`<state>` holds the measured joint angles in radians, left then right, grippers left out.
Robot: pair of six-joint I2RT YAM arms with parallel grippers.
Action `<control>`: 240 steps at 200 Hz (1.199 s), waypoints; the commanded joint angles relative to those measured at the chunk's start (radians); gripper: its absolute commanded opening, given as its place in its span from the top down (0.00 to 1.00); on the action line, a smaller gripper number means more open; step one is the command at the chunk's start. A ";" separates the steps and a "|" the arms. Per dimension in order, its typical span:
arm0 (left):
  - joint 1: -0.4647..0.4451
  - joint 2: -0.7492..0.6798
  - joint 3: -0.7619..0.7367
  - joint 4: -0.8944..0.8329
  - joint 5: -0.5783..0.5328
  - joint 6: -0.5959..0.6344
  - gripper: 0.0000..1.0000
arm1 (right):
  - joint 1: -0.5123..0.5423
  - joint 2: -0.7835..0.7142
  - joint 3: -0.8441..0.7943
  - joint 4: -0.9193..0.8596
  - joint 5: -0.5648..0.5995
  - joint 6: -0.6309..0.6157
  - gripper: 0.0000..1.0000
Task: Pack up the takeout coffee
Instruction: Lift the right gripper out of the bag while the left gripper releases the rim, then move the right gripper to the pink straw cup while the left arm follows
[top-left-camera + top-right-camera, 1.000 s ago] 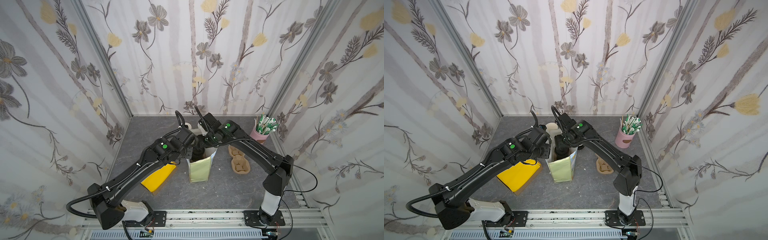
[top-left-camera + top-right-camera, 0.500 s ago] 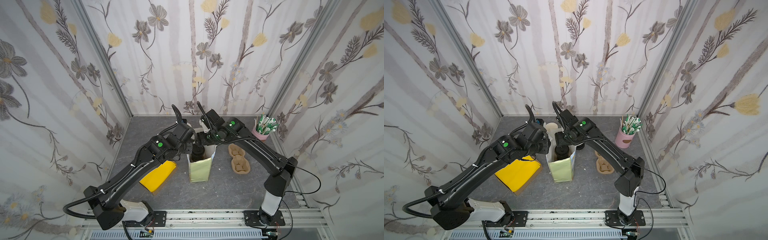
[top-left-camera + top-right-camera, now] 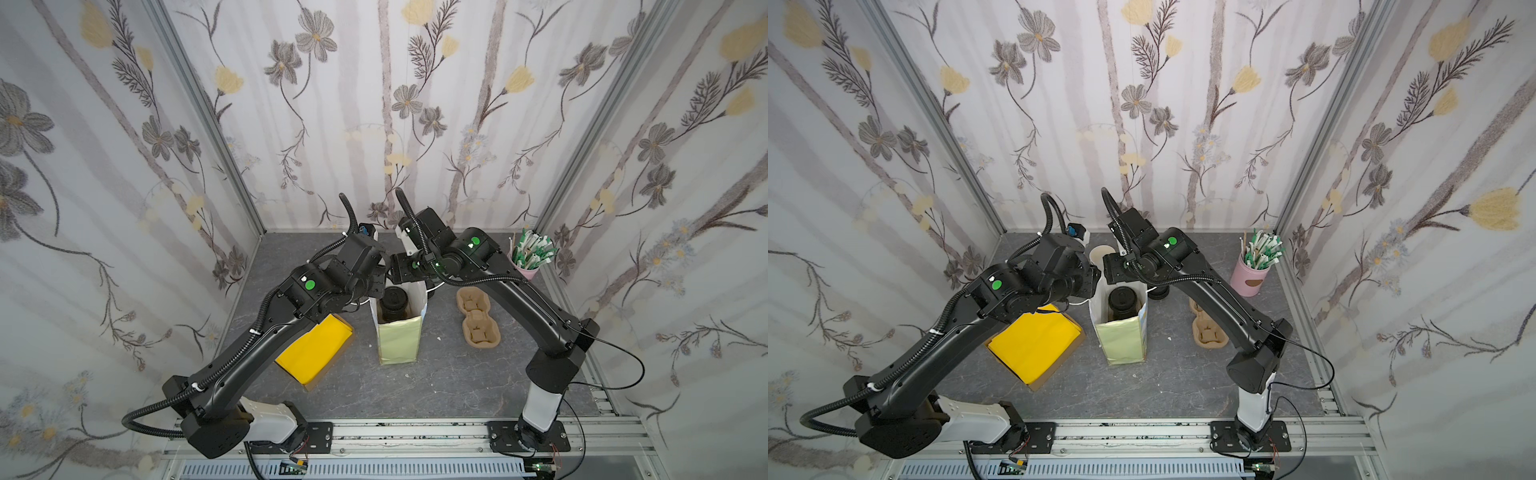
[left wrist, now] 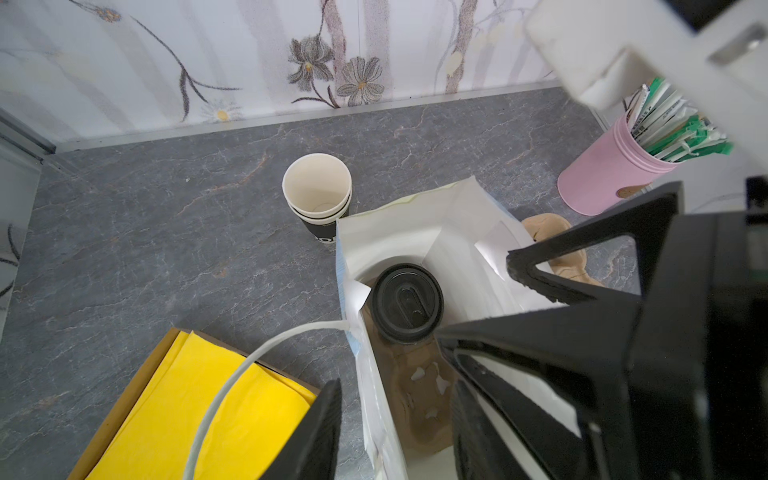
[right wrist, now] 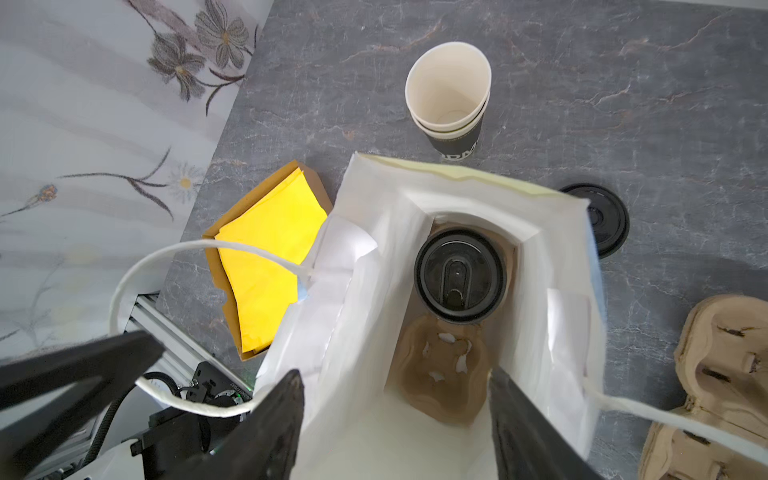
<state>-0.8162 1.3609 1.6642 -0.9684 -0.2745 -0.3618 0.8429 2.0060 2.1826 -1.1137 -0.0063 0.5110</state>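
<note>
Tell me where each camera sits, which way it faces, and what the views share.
Top views: high in front, looking down at the table; left arm and right arm show, base to wrist.
Left wrist: above the paper bag, looking down into it; the open left gripper shows.
Right wrist: also above the bag, looking down; the open right gripper shows.
Shared: every view shows the lidded cup in the bag.

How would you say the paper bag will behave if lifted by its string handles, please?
Probably floppy: the paper bag has thin, creased walls and soft string handles. Likely bottom-heavy but off-centre, since the lidded cup sits in one end of the carrier, so it may tilt.
</note>
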 commanded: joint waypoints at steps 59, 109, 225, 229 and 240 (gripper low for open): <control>0.003 -0.042 0.075 0.022 -0.073 0.096 0.56 | 0.000 -0.008 0.072 0.008 0.087 0.026 0.30; 0.002 -0.096 0.049 0.094 -0.121 0.133 0.56 | -0.057 -0.030 0.076 0.012 0.130 0.063 0.30; 0.003 -0.135 -0.086 0.389 -0.137 0.165 0.55 | -0.126 -0.130 0.053 0.130 0.301 -0.007 0.25; 0.004 -0.129 -0.082 0.399 -0.144 0.168 0.55 | -0.138 -0.133 0.053 0.136 0.298 -0.018 0.25; 0.006 -0.108 -0.075 0.440 -0.162 0.193 0.55 | -0.177 -0.141 0.047 0.163 0.294 -0.058 0.25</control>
<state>-0.8135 1.2274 1.5799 -0.6647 -0.3725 -0.1871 0.7185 1.8774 2.2414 -1.0344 0.2470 0.5323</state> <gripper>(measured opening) 0.449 0.745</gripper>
